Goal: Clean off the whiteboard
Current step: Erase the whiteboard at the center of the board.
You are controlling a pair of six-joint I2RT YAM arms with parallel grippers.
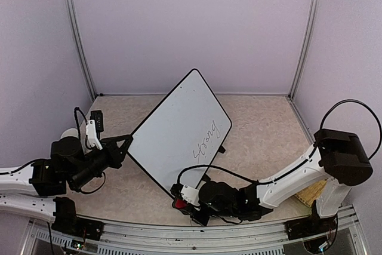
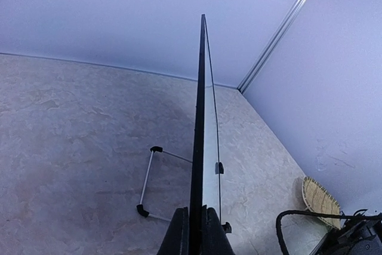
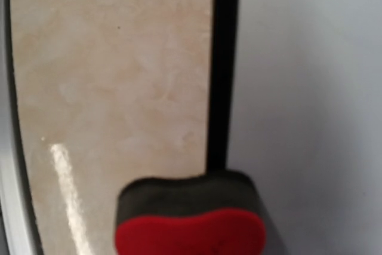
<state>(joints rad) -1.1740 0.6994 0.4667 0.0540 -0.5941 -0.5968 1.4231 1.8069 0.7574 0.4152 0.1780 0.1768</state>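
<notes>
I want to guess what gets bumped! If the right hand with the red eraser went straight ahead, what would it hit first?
Probably the whiteboard: the eraser in the right hand points at its black frame and looks almost against it, though depth is hard to judge.

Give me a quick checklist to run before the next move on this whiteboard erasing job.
1. Hold: left pincer clamped on whiteboard edge: ok.
2. Tool: eraser in right pincer: ok.
3. Position: eraser by the whiteboard's lower corner: ok.
4. Contact: eraser pad on the writing face: cannot tell.
5. Result: handwriting wiped: not ok, all there.
</notes>
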